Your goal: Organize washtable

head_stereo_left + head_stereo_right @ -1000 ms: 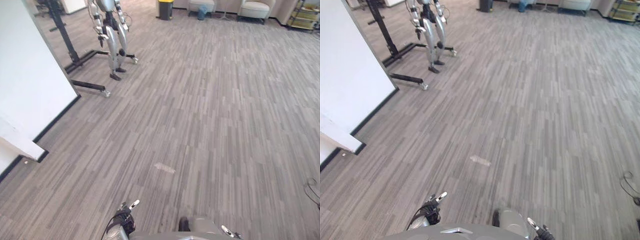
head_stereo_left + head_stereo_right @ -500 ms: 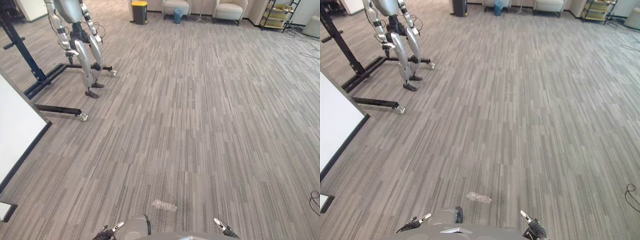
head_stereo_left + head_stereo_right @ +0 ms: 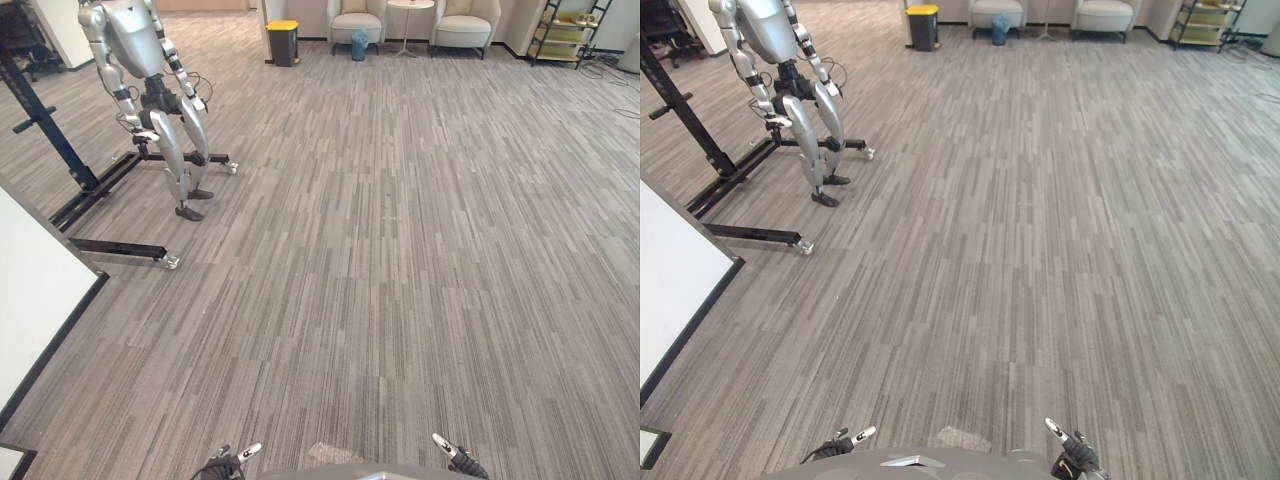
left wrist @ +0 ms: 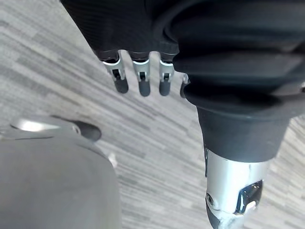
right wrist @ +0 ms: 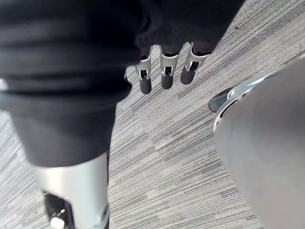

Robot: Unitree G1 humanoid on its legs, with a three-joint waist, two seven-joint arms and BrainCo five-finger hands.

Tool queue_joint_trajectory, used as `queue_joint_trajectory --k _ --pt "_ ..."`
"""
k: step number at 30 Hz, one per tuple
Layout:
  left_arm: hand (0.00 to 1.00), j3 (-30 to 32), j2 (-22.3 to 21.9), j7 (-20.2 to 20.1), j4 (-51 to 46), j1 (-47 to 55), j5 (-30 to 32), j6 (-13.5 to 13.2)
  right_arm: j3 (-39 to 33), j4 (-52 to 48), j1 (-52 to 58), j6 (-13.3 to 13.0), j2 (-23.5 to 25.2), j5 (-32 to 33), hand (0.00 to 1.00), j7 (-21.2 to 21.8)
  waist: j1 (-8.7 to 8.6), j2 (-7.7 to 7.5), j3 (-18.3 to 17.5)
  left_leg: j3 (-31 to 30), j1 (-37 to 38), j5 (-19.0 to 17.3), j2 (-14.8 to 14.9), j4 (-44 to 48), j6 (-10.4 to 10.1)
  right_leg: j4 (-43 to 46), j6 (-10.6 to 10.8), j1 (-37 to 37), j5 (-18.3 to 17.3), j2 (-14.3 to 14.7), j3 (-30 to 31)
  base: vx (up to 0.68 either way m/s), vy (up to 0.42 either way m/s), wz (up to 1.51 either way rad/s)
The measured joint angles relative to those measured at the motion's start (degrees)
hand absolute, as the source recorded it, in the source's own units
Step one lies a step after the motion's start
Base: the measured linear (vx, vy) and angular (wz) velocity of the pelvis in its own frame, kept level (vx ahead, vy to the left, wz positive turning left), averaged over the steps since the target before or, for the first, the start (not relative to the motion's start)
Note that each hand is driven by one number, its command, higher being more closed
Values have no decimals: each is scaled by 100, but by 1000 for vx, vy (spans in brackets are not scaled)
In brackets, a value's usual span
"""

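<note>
Both left hand (image 4: 139,78) and right hand (image 5: 164,71) are being held open, empty; view is being swung off the left-edge wall (image 3: 30,320), table apparently being sought.

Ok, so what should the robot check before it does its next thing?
1. Is the left hand free? Ok: fingers straight, holding nothing.
2. Is the right hand free? Ok: fingers straight, holding nothing.
3. Which way to the washtable? Cannot tell: the head views face grey floor running to armchairs and a yellow-lidded bin.
4. Is the other robot on its black stand out of the way? Ok: it hangs off to the left, apart from the stretch straight ahead.
5. Is the pale patch on the floor close in front safe to cross? Cannot tell what it is.
</note>
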Motion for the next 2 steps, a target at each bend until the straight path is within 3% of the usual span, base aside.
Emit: queue_joint_trajectory --k 2 --pt "0 1 18 -38 2 11 -1 -1 5 11 12 2 -9 -3 0 -2 1 -33 -19 -38 30 21 19 -60 -35 -75 -7 43 5 32 -44 52 -48 9"
